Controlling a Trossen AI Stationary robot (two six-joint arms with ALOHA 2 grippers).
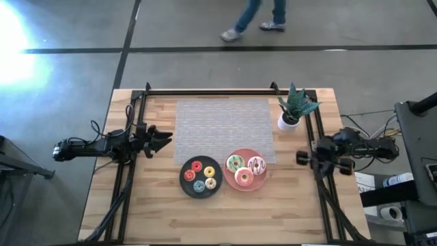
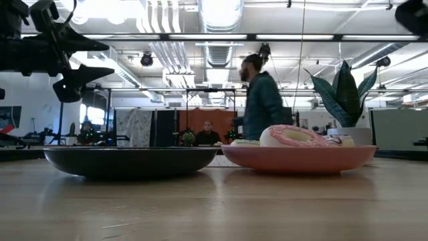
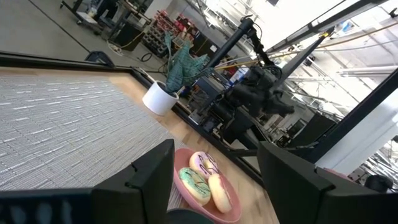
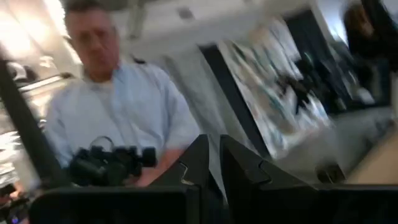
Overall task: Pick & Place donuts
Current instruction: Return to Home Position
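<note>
Three large donuts (image 1: 244, 178) lay on the pink plate (image 1: 230, 179). Several small donuts (image 1: 199, 185) sat on the black plate (image 1: 187, 188) just beside it. The left tool (image 1: 162, 141) hung released with its fingers partly apart, well away from the pink plate, past the black one. On the pink plate's other side, near it, the right tool (image 1: 300, 158) seemed clenched on nothing, though its wrist view was blurred. All stood on the wooden surface (image 1: 157, 212).

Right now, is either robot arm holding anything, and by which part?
Nothing: the left gripper, at the table's left, fingers open, empty; right gripper, at its right, shut on nothing.
</note>
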